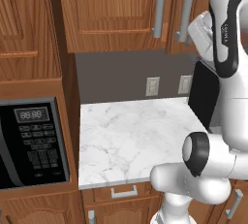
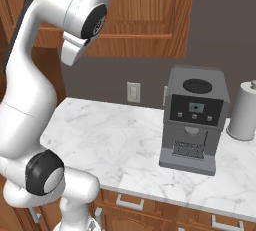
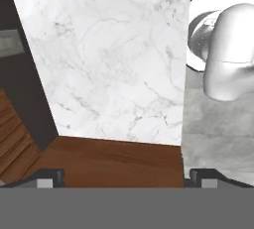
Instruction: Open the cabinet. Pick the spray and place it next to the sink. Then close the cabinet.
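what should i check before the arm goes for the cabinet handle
1. Cabinet doors closed, so opening comes first: ok, both doors sit flush in the left base view.
2. Handles reachable: ok, the two grey bar handles hang side by side where the doors meet, nothing in front of them.
3. Tool open and empty: ok, its tips stand wide apart at the bottom of the hand view with nothing between them.
4. Tool lined up with a handle: not ok, the hand view looks down at the marble counter, not at a door.
5. Spray located: cannot tell, presumably behind the closed doors.
6. Coffee machine clear of the arm's path: ok, it stands off to the right.
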You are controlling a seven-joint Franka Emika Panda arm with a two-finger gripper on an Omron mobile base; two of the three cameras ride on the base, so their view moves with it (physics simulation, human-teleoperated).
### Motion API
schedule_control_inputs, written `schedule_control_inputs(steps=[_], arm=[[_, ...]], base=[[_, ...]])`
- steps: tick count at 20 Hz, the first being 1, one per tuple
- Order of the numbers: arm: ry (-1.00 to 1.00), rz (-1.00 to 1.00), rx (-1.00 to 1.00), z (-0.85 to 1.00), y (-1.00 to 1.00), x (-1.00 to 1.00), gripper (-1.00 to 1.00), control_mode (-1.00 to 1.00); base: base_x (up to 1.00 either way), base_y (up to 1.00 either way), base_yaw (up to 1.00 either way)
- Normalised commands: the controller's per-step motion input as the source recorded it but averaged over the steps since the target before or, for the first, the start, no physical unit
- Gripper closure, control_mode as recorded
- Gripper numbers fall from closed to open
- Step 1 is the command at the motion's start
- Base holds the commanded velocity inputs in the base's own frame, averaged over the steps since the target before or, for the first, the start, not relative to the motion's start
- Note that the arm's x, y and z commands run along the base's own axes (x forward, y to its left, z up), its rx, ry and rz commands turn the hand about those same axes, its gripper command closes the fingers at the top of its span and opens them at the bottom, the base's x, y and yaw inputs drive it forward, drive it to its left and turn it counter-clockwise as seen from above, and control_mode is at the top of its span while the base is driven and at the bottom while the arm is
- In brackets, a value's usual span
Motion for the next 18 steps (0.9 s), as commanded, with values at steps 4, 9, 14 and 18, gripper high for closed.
schedule_control_inputs(steps=[4,9,14,18], arm=[[0.0,-0.09,0.07,0.0,0.4,0.76,-1.0,-1.0],[0.0,-0.06,0.09,0.0,0.34,0.85,-1.0,-1.0],[0.0,-0.01,0.11,-0.03,0.27,0.89,-1.0,-1.0],[0.0,0.0,0.12,-0.11,0.18,0.92,-1.0,-1.0]], base=[[0.0,0.0,0.0],[0.0,0.0,0.0],[0.0,0.0,0.0],[0.0,0.0,0.0]])
